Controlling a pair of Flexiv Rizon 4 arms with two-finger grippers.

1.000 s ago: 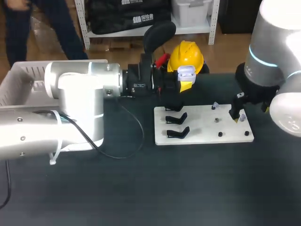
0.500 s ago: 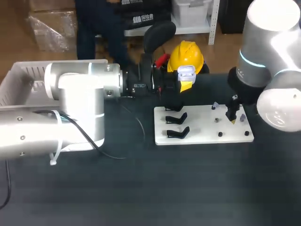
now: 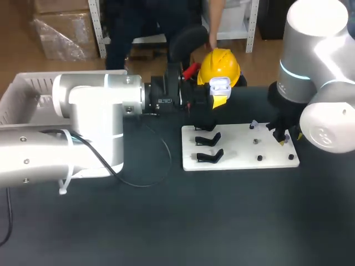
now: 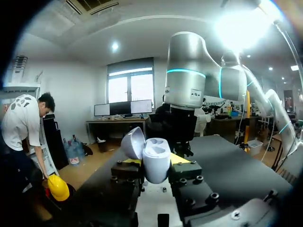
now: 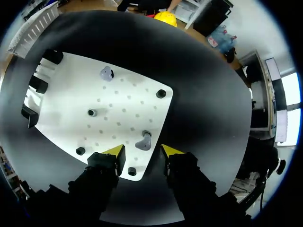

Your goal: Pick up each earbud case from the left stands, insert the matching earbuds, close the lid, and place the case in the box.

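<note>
Lavender plastic earbud case (image 4: 156,155), lid open, pinched by left claw (image 4: 156,164) | right claw (image 5: 142,152) spread, small lilac earbud (image 5: 143,141) just ahead

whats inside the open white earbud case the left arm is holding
Two moulded hollows show inside the open white earbud case, both looking empty, with its lid tipped back. The case's lower body is covered by the fingers of the left gripper, clamped on both sides.

Pale lilac earbud case (image 4: 151,158), white board (image 3: 238,148), black stands (image 3: 209,157)
</note>
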